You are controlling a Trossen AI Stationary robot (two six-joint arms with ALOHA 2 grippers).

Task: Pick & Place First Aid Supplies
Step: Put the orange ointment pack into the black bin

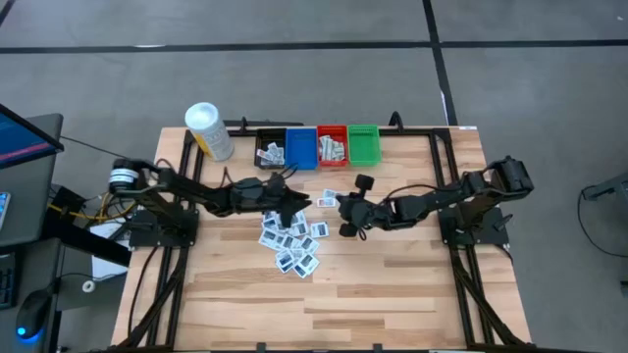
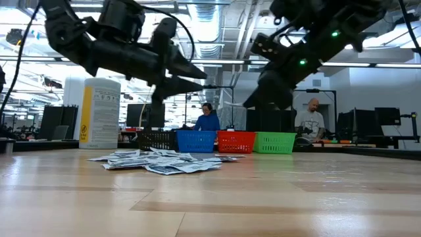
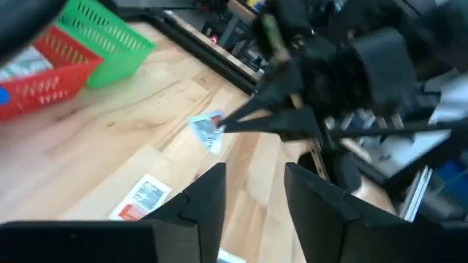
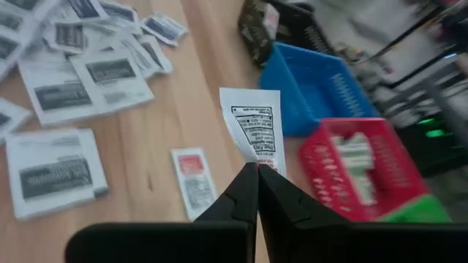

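The right gripper (image 4: pixel 257 169) is pinched tight on the lower edge of one white packet (image 4: pixel 254 129) with dark print, holding it upright above the table, near the middle and just in front of the row of bins. In the left wrist view the same packet (image 3: pixel 208 130) shows at the tip of the right gripper's closed fingers, lifted clear of the wood. The left gripper (image 1: pixel 294 203) hangs over the far edge of the pile of packets (image 1: pixel 290 238), its two fingers (image 3: pixel 207 196) parted with nothing between them. The pile lies spread on the wooden table (image 1: pixel 392 284) a little left of centre, mostly white packets with dark marks, overlapping one another. A single packet with a red mark (image 4: pixel 193 180) lies flat on the table apart from the pile, below the right gripper. Along the far side stand four small bins in a row: a black bin (image 1: pixel 270 148), a blue bin (image 1: pixel 300 147), a red bin (image 1: pixel 332 145) and a green bin (image 1: pixel 363 143). The black and red bins hold some packets. A white-capped yellow container (image 1: pixel 208 130) stands upright at the far left, beside the black bin.
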